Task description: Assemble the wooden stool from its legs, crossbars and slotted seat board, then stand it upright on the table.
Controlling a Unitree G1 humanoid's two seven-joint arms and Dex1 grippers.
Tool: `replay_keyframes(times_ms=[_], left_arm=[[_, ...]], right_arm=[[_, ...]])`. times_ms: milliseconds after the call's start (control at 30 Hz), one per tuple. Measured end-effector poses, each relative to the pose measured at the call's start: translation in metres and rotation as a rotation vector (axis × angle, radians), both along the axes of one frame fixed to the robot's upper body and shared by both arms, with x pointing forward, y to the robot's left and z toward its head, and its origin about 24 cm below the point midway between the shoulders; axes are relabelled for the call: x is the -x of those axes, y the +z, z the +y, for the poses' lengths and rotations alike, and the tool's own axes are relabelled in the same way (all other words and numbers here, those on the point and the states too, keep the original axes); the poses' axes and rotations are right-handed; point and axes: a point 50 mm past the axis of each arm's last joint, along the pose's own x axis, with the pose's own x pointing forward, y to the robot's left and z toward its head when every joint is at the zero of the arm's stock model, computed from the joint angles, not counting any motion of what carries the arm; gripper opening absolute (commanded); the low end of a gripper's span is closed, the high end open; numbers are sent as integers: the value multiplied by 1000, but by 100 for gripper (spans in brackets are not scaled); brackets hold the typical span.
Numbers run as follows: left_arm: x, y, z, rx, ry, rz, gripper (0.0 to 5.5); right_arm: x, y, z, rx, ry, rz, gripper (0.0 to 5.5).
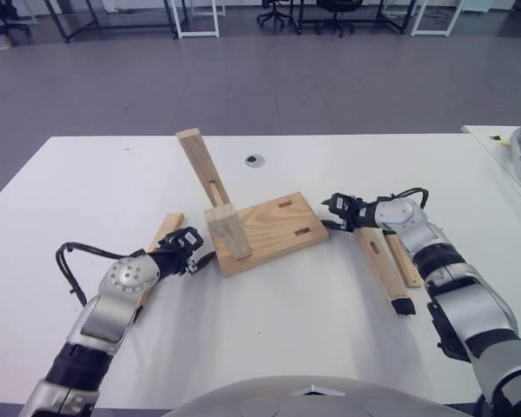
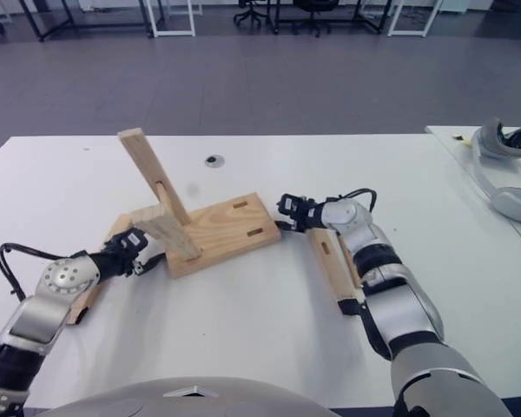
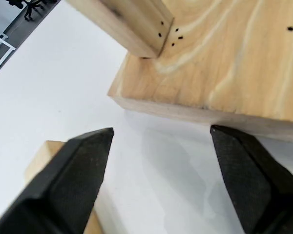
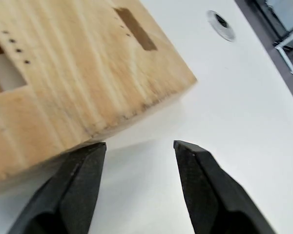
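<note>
The slotted seat board (image 1: 273, 228) lies flat in the middle of the white table. One wooden leg (image 1: 202, 167) rises tilted from its left end, with a second leg standing up from that end. My left gripper (image 1: 207, 258) is open, just off the board's front left corner (image 3: 136, 100). My right gripper (image 1: 332, 211) is open at the board's right corner (image 4: 151, 92), fingers apart and nothing between them. A loose leg (image 1: 165, 231) lies under my left arm. Two more pieces (image 1: 380, 261) lie under my right forearm.
A round grommet (image 1: 255, 160) sits in the table behind the board. A white and grey headset (image 2: 504, 174) rests on a side surface at the far right. The table's front middle is bare. Chairs and desk frames stand far behind.
</note>
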Motion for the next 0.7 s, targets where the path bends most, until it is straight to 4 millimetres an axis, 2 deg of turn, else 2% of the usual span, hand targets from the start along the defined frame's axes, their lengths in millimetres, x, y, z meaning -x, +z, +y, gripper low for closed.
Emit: replay_keyframes(times_ms=[133, 200, 233, 267, 300, 333, 367, 400, 467, 500, 600, 633, 700], left_arm=[[-33, 1, 8, 73, 31, -43, 366], [-52, 11, 8, 171, 1, -113, 366], [-64, 26, 9, 212, -33, -187, 366], [-74, 48, 24, 209, -23, -287, 366], [-74, 56, 36, 187, -7, -322, 366], [-70, 57, 50, 164, 18, -327, 366], [-57, 53, 66, 128, 34, -309, 366], [-40, 44, 75, 94, 28, -267, 366], [-9, 31, 76, 38, -32, -180, 366], [1, 28, 72, 26, -61, -152, 366], [34, 29, 37, 31, -183, -52, 366], [40, 34, 23, 53, -219, -37, 366], [46, 44, -3, 65, -289, -16, 366]], right_arm=[[33, 13, -5, 27, 167, 138, 261], [44, 23, -2, 26, 213, 192, 261], [43, 38, 5, -16, 233, 165, 261], [29, 64, 0, -24, 184, 68, 261], [21, 78, -7, -21, 143, 15, 261], [14, 87, -10, -16, 112, -31, 261], [3, 89, -11, -20, 52, -91, 261], [-6, 83, -9, -30, -11, -130, 261], [-15, 63, 5, -10, -43, -165, 261], [-16, 54, 11, -1, -43, -173, 261], [-18, 12, 30, 97, -68, -193, 261], [-20, 4, 33, 141, -70, -220, 261], [-26, 4, 43, 183, -41, -257, 261]])
